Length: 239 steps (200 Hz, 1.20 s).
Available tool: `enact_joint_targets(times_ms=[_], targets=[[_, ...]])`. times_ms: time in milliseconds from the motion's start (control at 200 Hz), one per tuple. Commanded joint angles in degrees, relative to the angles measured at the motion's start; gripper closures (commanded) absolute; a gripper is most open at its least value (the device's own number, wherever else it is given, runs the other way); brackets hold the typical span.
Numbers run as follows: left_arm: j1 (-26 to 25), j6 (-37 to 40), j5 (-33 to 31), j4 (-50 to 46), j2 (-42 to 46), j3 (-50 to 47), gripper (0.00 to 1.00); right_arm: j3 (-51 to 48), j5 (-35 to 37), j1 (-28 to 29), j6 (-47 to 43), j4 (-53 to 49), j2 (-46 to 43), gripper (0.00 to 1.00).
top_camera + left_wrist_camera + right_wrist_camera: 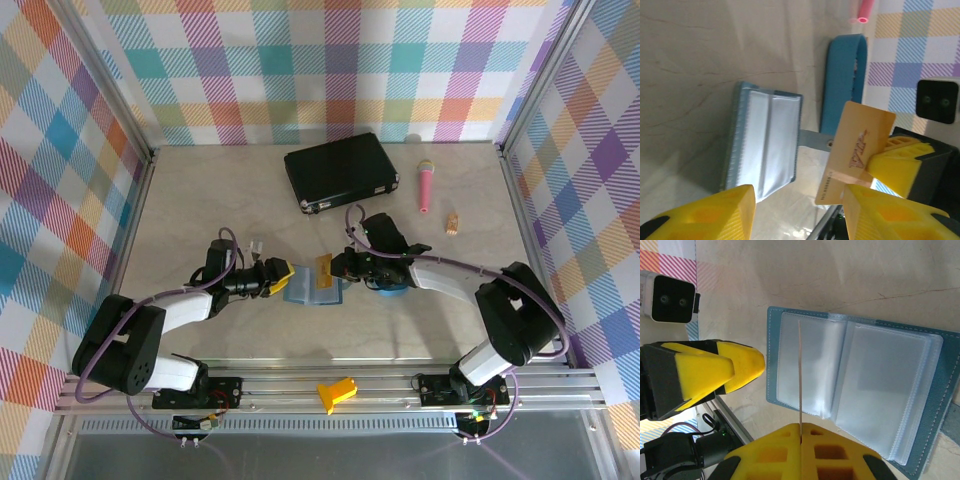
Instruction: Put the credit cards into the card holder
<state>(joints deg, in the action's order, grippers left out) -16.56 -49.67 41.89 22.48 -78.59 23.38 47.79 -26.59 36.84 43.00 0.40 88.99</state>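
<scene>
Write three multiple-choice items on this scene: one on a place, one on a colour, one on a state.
1. Where does the case lie?
A. Beyond the holder, toward the back wall
B. On top of the holder
C. At the near rail

2. What colour is the card in the right claw?
A. Red
B. Green
C. Orange

3. How does the holder lie?
A. Folded shut
B. Open flat, pockets up
C. Standing on edge

Answers:
1 A: in the top view the case sits farther from the arm bases than the holder.
2 C: the left wrist view shows the card's orange face.
3 B: the right wrist view shows both clear pocket pages spread out.
</scene>
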Motion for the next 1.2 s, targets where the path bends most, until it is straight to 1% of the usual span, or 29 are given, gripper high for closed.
enact_joint_targets(times_ms=[0,265,555,1030,1190], targets=[[0.73,4.02,-1.97,-4.90,0.63,0.45,0.51,1.59,-0.83,0.47,-0.11,1.08,0.82,1.00],[0.74,4.93,-3.30,-4.73,0.02,-0.69,0.51,2.04,-0.36,1.28,-0.29,1.24,2.01,1.00],[0.74,4.72,-4.10,-2.53,-3.21,-1.21,0.52,1.96,0.92,1.74,-1.50,1.56,4.18,1.00],[0.74,4.95,-3.84,-2.47,-4.54,-0.44,0.53,1.52,-1.47,1.88,-0.29,4.98,8.24,1.00],[0.74,4.99,-4.26,-2.48,-3.60,-0.74,0.53,1.08,-2.48,2.09,0.49,6.78,9.35,1.00]])
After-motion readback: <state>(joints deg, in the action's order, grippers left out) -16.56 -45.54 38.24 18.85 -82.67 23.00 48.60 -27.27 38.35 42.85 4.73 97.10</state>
